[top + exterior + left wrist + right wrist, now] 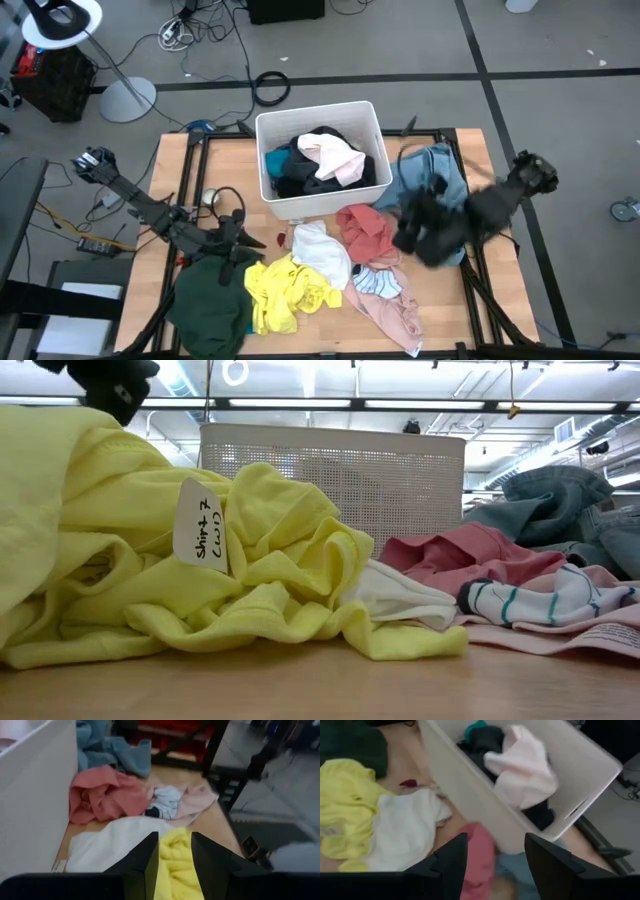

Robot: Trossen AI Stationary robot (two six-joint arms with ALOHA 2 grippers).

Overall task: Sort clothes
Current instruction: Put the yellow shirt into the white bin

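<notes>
From above, the white bin (318,158) sat at the back of the surface (470,300), holding dark and pale pink clothes. In front lay the yellow shirt (283,292), white garment (322,250), salmon garment (366,232) and dark green garment (212,300); denim (432,175) lay right of the bin. The left claw (243,240) hovered high up beside the yellow shirt, the right claw (412,237) beside the salmon one.

At surface level, a paper tag (200,525) lay on the yellow shirt.

The left wrist showed its fingers (145,865) apart over yellow cloth, grasping nothing.

The right wrist showed fingers (451,862) spread, empty, over salmon cloth.
</notes>
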